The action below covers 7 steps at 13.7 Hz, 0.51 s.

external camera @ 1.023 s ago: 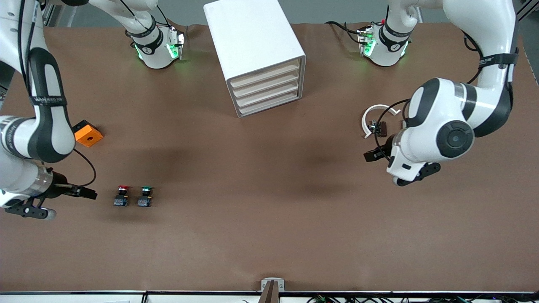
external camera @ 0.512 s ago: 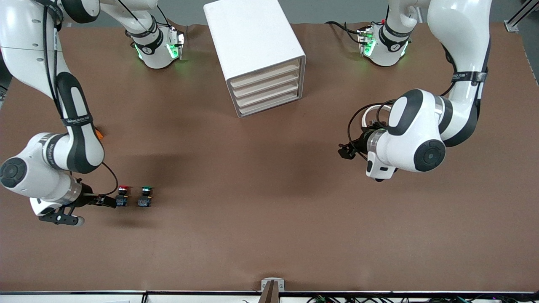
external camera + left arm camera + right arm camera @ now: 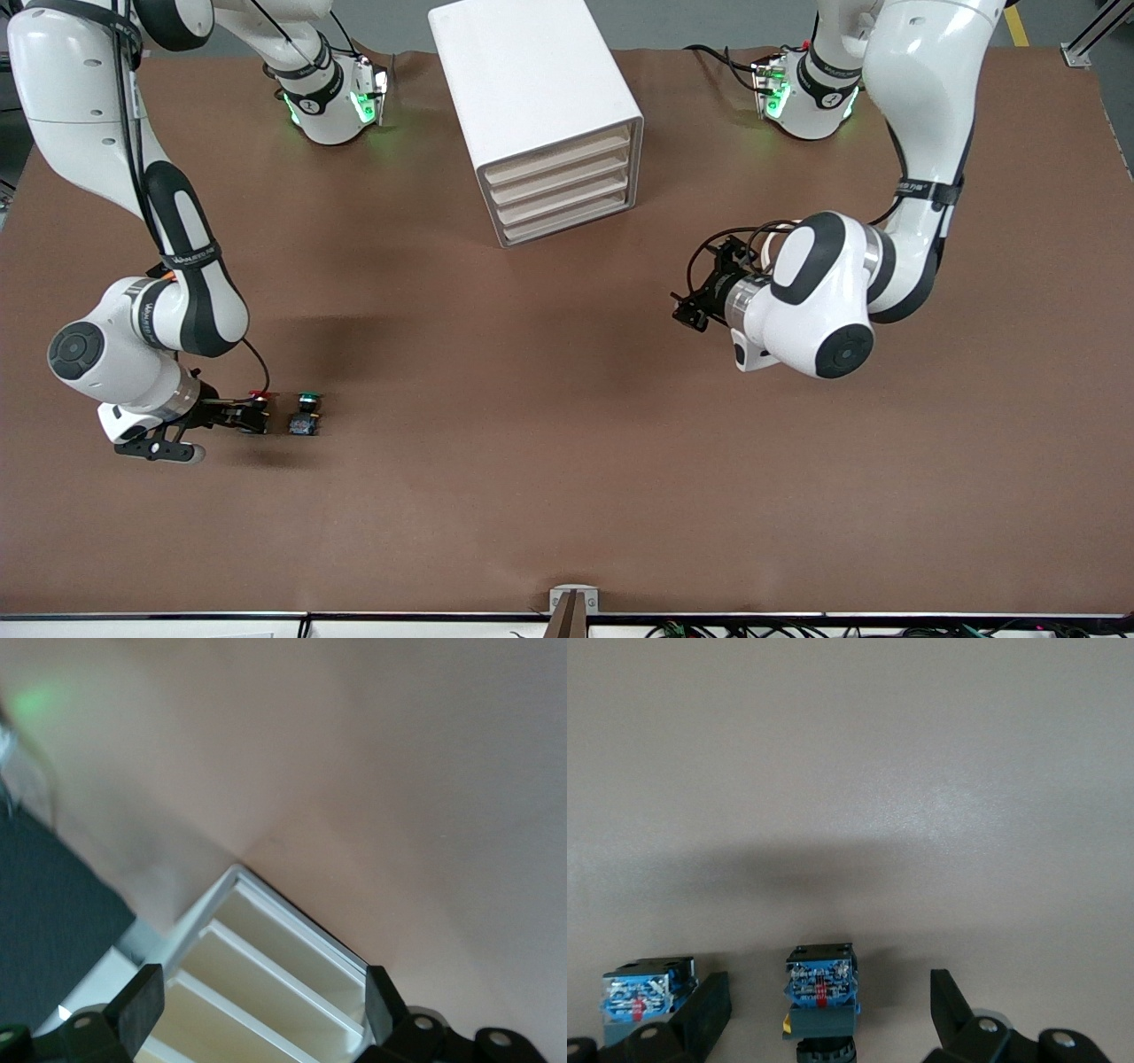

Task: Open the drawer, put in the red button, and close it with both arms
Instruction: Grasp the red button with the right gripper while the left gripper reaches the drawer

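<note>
Front view: right gripper is sitting at the red button, just beside the green button, nearer the camera than the drawer cabinet. Left gripper is hanging near the cabinet.

Left wrist: fingers are standing wide, framing the drawers.

Right wrist: fingers are standing wide, straddling one button, not gripping.

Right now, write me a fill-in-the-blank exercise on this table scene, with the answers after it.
1. The right gripper stands with open jaws around the button with the ___ cap.
2. Beside it, toward the left arm's end, stands a button with a ___ cap.
3. All drawers of the white cabinet are ___.
4. The left gripper is open and holds ___.

Answers: red; green; closed; nothing
</note>
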Available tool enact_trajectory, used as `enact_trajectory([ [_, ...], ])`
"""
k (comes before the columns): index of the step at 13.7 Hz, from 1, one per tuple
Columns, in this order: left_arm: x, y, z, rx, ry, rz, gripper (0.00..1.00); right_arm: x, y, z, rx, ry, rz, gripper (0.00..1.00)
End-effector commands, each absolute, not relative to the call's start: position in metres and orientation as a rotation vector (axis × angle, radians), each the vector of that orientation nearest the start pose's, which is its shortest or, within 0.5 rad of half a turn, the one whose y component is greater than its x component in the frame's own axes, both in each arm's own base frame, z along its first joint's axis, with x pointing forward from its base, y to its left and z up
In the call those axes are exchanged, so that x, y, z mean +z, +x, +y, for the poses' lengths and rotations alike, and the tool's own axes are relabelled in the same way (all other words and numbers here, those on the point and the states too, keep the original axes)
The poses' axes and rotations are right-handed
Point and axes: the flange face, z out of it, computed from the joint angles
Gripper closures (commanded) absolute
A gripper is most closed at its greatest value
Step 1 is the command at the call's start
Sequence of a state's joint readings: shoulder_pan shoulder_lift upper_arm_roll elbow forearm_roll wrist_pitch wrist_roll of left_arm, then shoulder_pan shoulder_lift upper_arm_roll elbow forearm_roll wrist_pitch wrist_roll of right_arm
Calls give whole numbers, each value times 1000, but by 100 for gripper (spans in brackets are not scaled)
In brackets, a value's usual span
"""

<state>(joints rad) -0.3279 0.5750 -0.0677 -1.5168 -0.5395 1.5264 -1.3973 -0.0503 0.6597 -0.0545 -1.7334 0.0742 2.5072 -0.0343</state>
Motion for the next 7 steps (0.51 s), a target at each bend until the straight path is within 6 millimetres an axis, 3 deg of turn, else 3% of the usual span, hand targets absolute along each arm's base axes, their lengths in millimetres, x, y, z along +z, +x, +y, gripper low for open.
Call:
enact_trajectory([
  [1,295,573,-305,1287,-2143,-1688,0,208,672,-64,-201,-3125,154,0],
  [4,277,576,-312,1371,-1899,-1803,0,202,672,-60,-203,-3126,144,0],
  [7,269,556,-321,1451,-1697,-1739,0,199,672,-60,-213,-3127,142,0],
])
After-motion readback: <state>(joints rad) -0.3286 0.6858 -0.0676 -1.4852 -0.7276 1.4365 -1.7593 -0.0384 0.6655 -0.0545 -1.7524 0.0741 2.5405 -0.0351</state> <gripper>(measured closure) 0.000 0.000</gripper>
